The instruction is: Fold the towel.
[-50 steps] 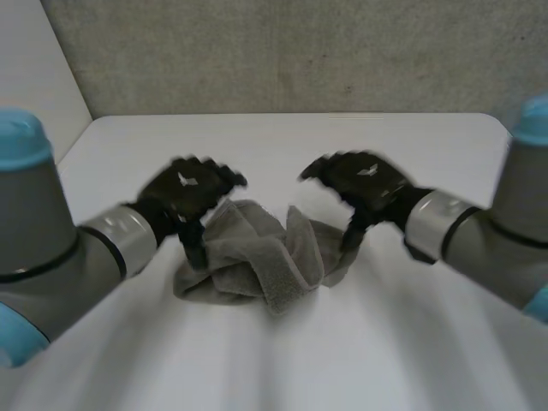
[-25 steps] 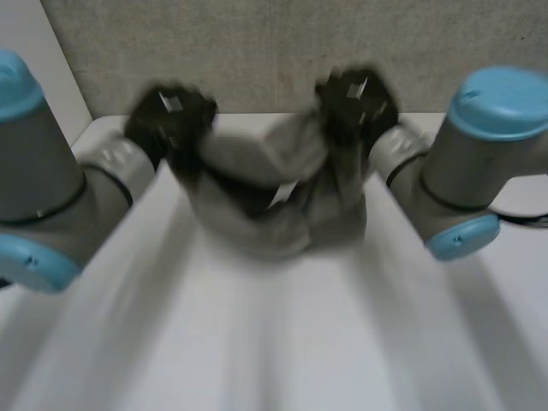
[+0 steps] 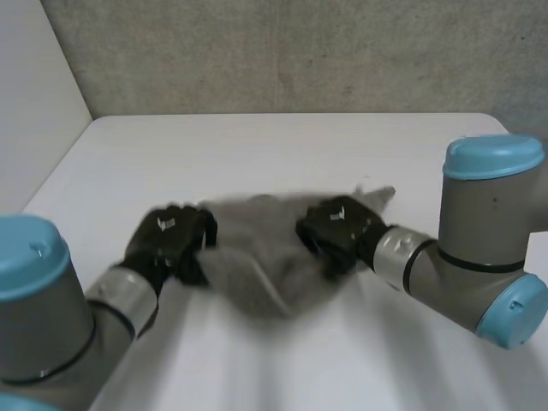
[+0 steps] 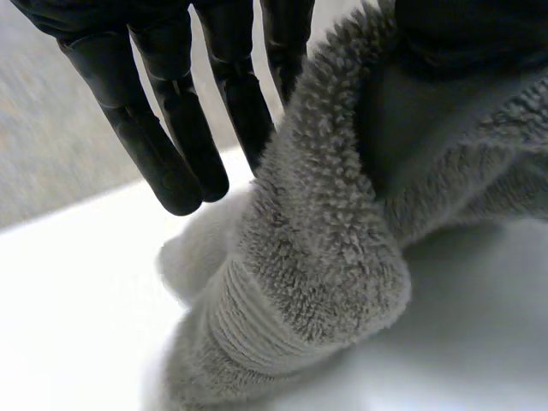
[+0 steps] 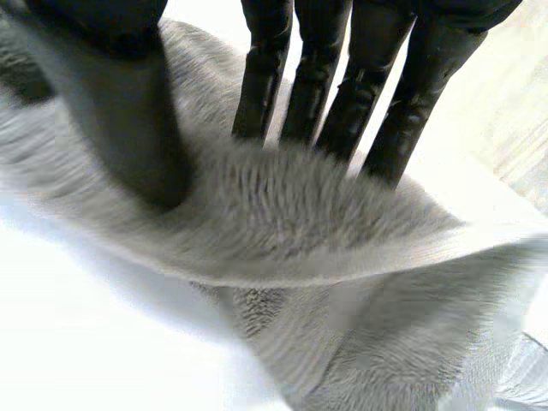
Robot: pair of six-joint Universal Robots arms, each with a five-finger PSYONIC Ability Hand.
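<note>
Change: since 0.5 s earlier, the left hand (image 3: 171,244) and the right hand (image 3: 338,229) had come down from a raised position at the far side of the table (image 3: 257,145) to a low position nearer the robot. The towel (image 3: 253,248) had come down with them.
Left arm (image 3: 51,317): entered from the near left side and reached forward over the table.
Left hand: gripped the left end of the towel. In the left wrist view the fingers (image 4: 171,145) were straight. The cloth ran between them and the thumb (image 4: 462,34), and a thick roll of it bulged out below.
Towel: grey, with a deep pile and a ribbed band. It was stretched between the 2 hands above the near half of the table and sagged in the middle. Contact with the table could not be confirmed. 1 corner stuck out past the far side of the right hand.
Right hand: gripped the right end of the towel. In the right wrist view the thumb (image 5: 120,111) pressed the near face of the cloth. The straight fingers (image 5: 330,94) backed the far face, pinching the edge.
Right arm (image 3: 488,231): entered from the right side with its elbow low over the table.
</note>
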